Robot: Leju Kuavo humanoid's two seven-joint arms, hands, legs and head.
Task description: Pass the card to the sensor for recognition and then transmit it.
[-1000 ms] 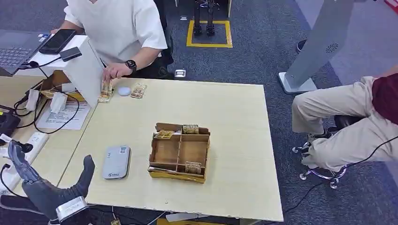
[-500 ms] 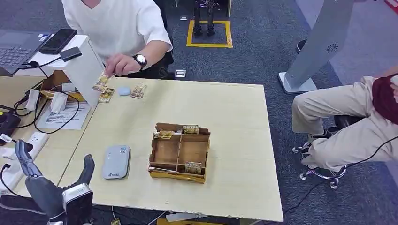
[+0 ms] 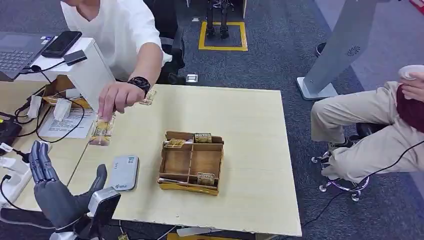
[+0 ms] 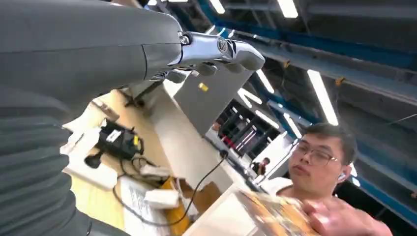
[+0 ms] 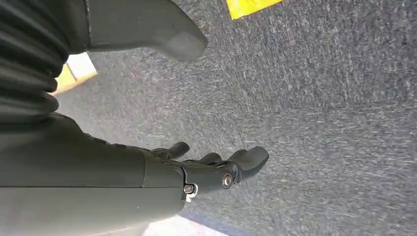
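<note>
- Left hand (image 3: 62,197) at the desk's (image 3: 250,150) near-left corner, palm up, fingers spread, thumb out, nothing in it; wrist and arm cut off by the frame's lower edge.
- Right hand (image 5: 206,172) hangs over grey carpet (image 5: 319,98), fingers loosely apart, nothing held.
- Grey sensor (image 3: 123,172) lies flat near the desk's near-left edge, just beside the left hand's thumb; markings too small to read.
- Wooden tray (image 3: 191,162) mid-desk, divided into compartments; a small card-like piece stands in its near-right compartment, others at the far side, print illegible.
- Card (image 3: 102,131) is in a person's hand (image 3: 117,97), held above the desk's left edge, hanging down from the fingers; top part hidden by them. In left wrist view it's a blurred gold smear.
- More cards (image 3: 147,97) at the far-left edge, partly hidden behind the person's wrist.
- White box (image 3: 90,75) and cables on the adjoining table to the left.
- 2nd person seated off the right edge, mostly cut off; only legs (image 3: 360,130) clear.
</note>
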